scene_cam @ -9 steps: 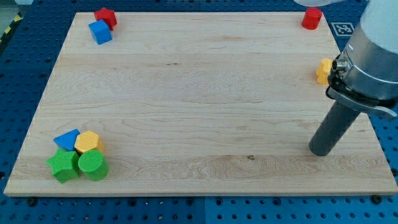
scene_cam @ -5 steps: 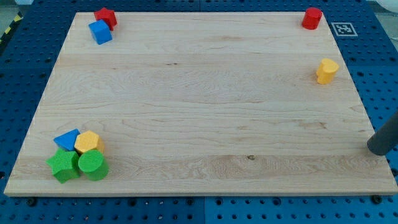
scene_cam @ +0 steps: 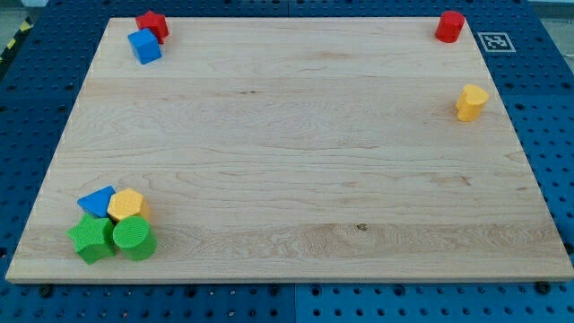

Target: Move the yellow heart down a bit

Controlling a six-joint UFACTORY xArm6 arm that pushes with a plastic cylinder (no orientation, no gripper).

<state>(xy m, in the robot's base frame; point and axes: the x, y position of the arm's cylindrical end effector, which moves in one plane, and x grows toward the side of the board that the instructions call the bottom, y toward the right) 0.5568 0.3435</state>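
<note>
The yellow heart (scene_cam: pixel 471 101) stands on the wooden board (scene_cam: pixel 287 144) near the view's right edge, below the red cylinder (scene_cam: pixel 449 26) in the top right corner. My tip and the rod do not show in the camera view, so I cannot place the tip relative to the blocks.
A red block (scene_cam: pixel 153 24) and a blue cube (scene_cam: pixel 143 46) sit at the top left. At the bottom left a blue triangle (scene_cam: pixel 95 201), a yellow hexagon (scene_cam: pixel 126 205), a green block (scene_cam: pixel 91 240) and a green cylinder (scene_cam: pixel 134 238) cluster together.
The rod slid off to the view's right past the board's edge and has left the view. The blocks have not moved.
</note>
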